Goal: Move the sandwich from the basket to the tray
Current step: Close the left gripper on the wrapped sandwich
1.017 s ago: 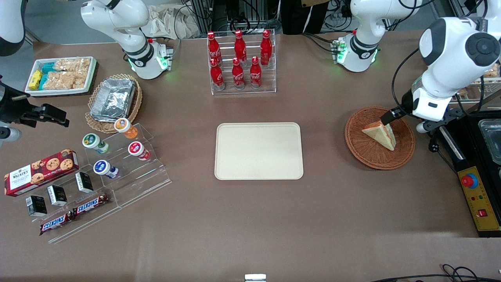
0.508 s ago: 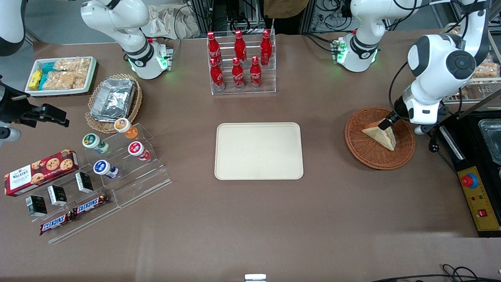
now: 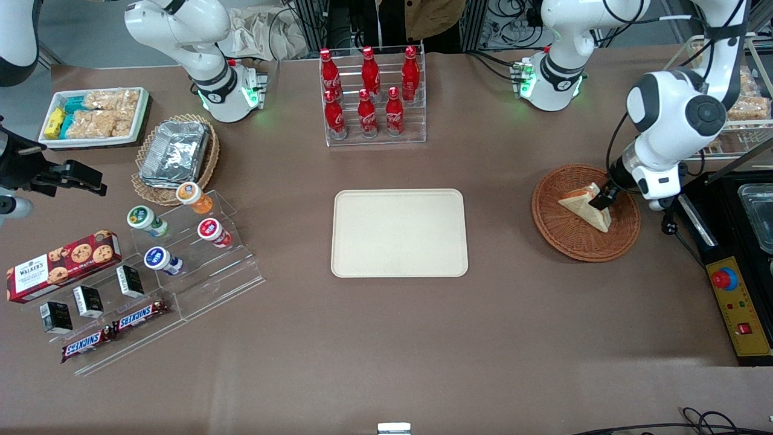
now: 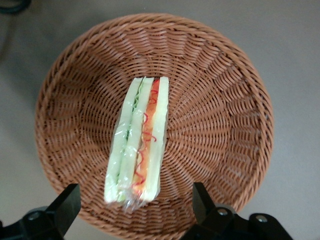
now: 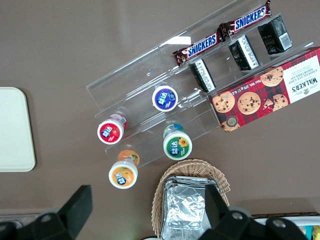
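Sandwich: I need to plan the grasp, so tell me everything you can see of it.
The sandwich is a triangular white-bread wedge with green and orange-red filling, in clear wrap. It stands on edge, filling side up, in the basket, resting on the weave near its middle. The open gripper hangs above it with a finger on either side, not touching.

My brown table point(image 3: 519, 326) carries a cream tray point(image 3: 399, 232) at its middle, the wicker basket point(image 3: 567, 241) toward my end under my open gripper point(image 3: 600, 200), and bottle rack point(image 3: 372, 96).
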Controlling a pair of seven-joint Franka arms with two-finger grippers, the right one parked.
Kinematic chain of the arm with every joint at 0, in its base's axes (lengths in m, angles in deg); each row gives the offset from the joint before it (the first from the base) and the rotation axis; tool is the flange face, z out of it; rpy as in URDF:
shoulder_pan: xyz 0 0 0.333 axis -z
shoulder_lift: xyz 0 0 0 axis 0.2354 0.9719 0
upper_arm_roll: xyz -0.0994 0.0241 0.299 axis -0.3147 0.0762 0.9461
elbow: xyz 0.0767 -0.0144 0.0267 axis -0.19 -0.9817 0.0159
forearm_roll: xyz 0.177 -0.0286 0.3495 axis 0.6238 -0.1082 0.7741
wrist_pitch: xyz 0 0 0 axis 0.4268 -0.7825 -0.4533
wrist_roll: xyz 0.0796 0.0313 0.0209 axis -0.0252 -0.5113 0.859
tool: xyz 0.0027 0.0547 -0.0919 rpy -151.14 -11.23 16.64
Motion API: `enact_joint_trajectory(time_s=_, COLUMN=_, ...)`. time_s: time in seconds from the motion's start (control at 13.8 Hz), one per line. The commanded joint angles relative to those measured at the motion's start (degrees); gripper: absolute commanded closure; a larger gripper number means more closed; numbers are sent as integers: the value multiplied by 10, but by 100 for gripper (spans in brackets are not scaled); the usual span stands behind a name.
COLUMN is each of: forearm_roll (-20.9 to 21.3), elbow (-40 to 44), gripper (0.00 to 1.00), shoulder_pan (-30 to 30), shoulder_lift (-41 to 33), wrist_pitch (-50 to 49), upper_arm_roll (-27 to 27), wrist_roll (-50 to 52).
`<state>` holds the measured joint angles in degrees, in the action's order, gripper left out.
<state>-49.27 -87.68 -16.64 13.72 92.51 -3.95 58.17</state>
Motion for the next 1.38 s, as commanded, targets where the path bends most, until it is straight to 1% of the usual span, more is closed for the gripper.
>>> enact_joint_trajectory(time_s=0.0, forearm_roll=-3, elbow=-10, gripper=1, shoulder_pan=4, shoulder_lift=40, wrist_pitch=50, upper_arm_roll=-2, wrist_roll=23)
enact_joint_trajectory(time_s=0.29, forearm_roll=-3, elbow=-11, gripper=1, shoulder_pan=6, shoulder_lift=87, wrist_pitch=86, upper_arm_roll=-2, wrist_roll=23)
enact_joint_trajectory(time_s=0.44, forearm_roll=-3, elbow=-11, gripper=1, shoulder_pan=6, shoulder_lift=96, wrist_pitch=87, upper_arm_roll=-2, wrist_roll=23)
enact_joint_trajectory(time_s=0.58, forearm_roll=-3, elbow=-11, gripper=3, shoulder_pan=6, shoulder_lift=96, wrist_pitch=87, upper_arm_roll=-2, wrist_roll=23)
enact_joint_trajectory(time_s=0.65, forearm_roll=-3, elbow=-11, gripper=6, shoulder_pan=6, shoulder_lift=96, wrist_pitch=87, upper_arm_roll=-2, wrist_roll=23)
enact_joint_trajectory(time_s=0.73, forearm_roll=-3, elbow=-11, gripper=11, shoulder_pan=6, shoulder_lift=96, wrist_pitch=87, upper_arm_roll=-2, wrist_roll=23)
enact_joint_trajectory(time_s=0.8, forearm_roll=-3, elbow=-10, gripper=20, shoulder_pan=6, shoulder_lift=96, wrist_pitch=86, upper_arm_roll=-2, wrist_roll=24)
enact_joint_trajectory(time_s=0.87, forearm_roll=-3, elbow=-10, gripper=44, shoulder_pan=6, shoulder_lift=95, wrist_pitch=85, upper_arm_roll=-2, wrist_roll=24)
enact_joint_trajectory(time_s=0.94, forearm_roll=-2, elbow=-10, gripper=58, shoulder_pan=6, shoulder_lift=93, wrist_pitch=85, upper_arm_roll=-3, wrist_roll=24)
enact_joint_trajectory(time_s=1.02, forearm_roll=-3, elbow=-9, gripper=68, shoulder_pan=6, shoulder_lift=90, wrist_pitch=81, upper_arm_roll=-3, wrist_roll=24)
enact_joint_trajectory(time_s=1.31, forearm_roll=-2, elbow=3, gripper=68, shoulder_pan=7, shoulder_lift=59, wrist_pitch=28, upper_arm_roll=-4, wrist_roll=20)
